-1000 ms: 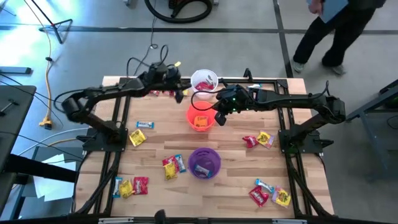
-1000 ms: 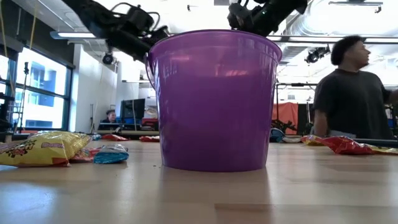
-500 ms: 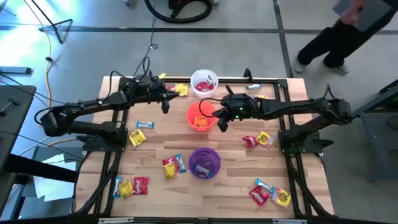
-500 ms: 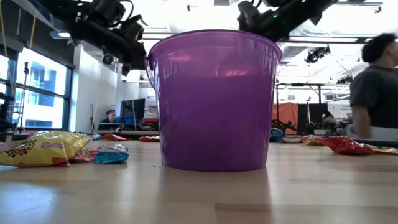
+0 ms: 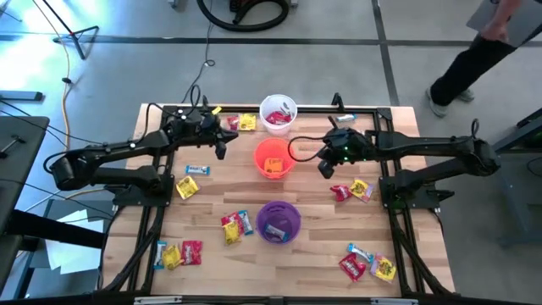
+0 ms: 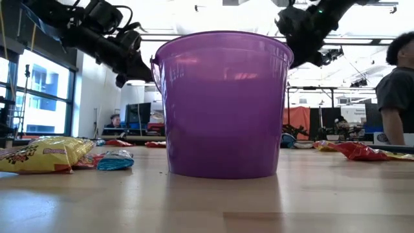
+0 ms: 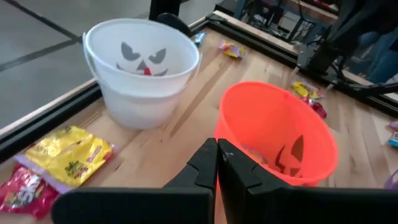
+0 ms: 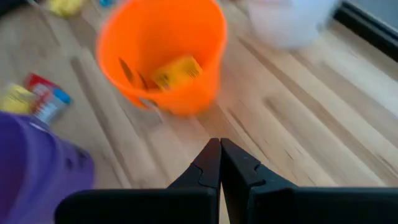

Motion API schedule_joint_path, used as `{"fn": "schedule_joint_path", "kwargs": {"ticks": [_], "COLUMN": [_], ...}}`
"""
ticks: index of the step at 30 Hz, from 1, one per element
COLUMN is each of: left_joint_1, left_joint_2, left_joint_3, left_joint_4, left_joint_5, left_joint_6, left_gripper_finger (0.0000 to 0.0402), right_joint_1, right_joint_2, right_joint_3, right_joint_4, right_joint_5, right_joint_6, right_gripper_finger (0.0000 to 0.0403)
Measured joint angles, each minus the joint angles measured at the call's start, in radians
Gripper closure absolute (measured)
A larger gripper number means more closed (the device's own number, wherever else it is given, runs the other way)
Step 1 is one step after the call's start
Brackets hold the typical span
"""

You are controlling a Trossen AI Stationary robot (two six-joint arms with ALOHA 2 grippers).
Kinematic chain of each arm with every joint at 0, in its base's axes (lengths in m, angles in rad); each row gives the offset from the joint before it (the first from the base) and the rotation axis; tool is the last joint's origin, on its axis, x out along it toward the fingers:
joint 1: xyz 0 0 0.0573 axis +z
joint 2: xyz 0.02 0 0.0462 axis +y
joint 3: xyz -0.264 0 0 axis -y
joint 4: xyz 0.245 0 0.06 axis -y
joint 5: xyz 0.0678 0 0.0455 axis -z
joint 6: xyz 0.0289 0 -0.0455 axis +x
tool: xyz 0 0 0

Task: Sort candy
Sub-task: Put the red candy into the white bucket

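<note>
Candy is scattered all over the wooden table point(image 5: 313, 229): a yellow packet point(image 5: 246, 122) and a red one point(image 5: 229, 124) sit at the far edge just left of the white cup point(image 5: 278, 113), a blue-white one point(image 5: 196, 170) and a yellow one point(image 5: 186, 187) lie on the left side, a red-yellow-blue cluster point(image 5: 236, 225) sits just left of the purple cup point(image 5: 279, 221), more lie at the near left point(image 5: 179, 252), a red and yellow pair point(image 5: 351, 191) on the right, and a bunch at the near right corner point(image 5: 367, 263). The orange cup point(image 5: 273, 158) has a yellow packet point(image 8: 176, 71) inside, and the white cup holds some red candy too. The left gripper point(image 5: 222, 149) hangs above the table between the white and orange cups' left side, fingers pressed together with nothing in them. The right gripper point(image 5: 325, 167) hovers just right of the orange cup, fingers also pinched shut and empty. A person point(image 5: 483, 51) walks on the floor past the far right corner.
</note>
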Motion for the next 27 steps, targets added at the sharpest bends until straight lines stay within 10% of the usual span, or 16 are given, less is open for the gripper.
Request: {"fn": "schedule_joint_path", "kwargs": {"ticks": [27], "left_joint_1": [-0.134], "left_joint_2": [0.0], "left_joint_3": [-0.133], "left_joint_4": [0.079], "left_joint_5": [-0.034], "left_joint_6": [-0.062], "left_gripper_finger": [0.0401], "right_joint_1": [0.019], "right_joint_2": [-0.241], "right_joint_3": [-0.337], "right_joint_4": [-0.091], "right_joint_5": [-0.166], "right_joint_6": [0.332], "right_gripper_finger": [0.0403]}}
